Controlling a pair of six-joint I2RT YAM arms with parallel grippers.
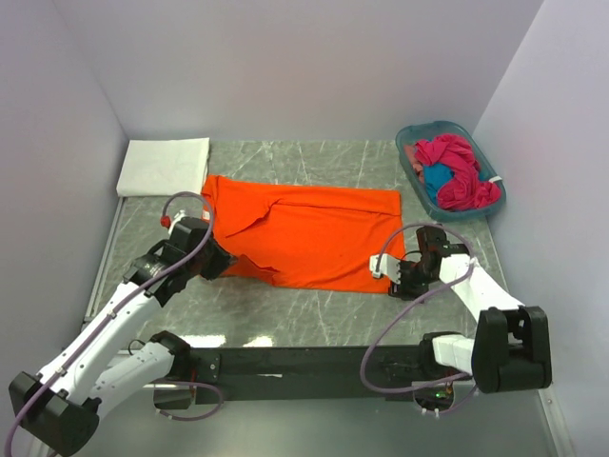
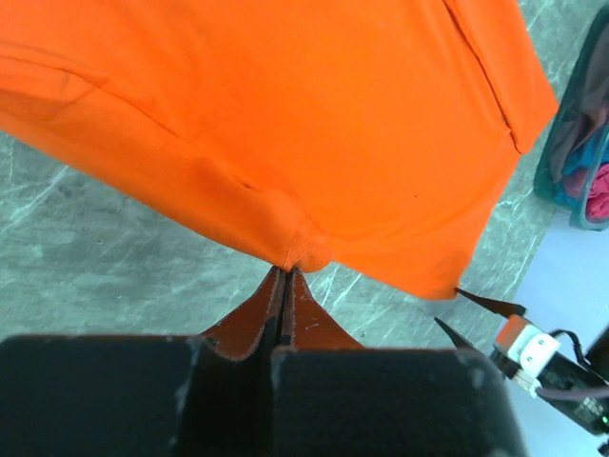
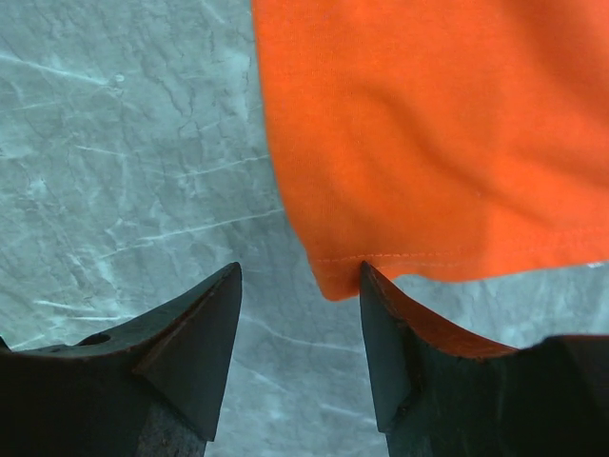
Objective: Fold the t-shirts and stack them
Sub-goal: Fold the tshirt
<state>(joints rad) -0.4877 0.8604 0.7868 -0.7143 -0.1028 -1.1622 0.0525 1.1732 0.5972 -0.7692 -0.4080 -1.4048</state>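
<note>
Here, the left tool (image 2: 285,271) pinches the orange t-shirt (image 1: 304,228) at its 8 o'clock edge; the right tool (image 3: 300,276) stands spread astride its 4 o'clock corner, mid-desk (image 1: 314,316). Likely gripping for a fold; the right must close next

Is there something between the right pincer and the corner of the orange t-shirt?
No, nothing visible does. The open right pincer is at the orange t-shirt corner, with only bare table beside it.
</note>
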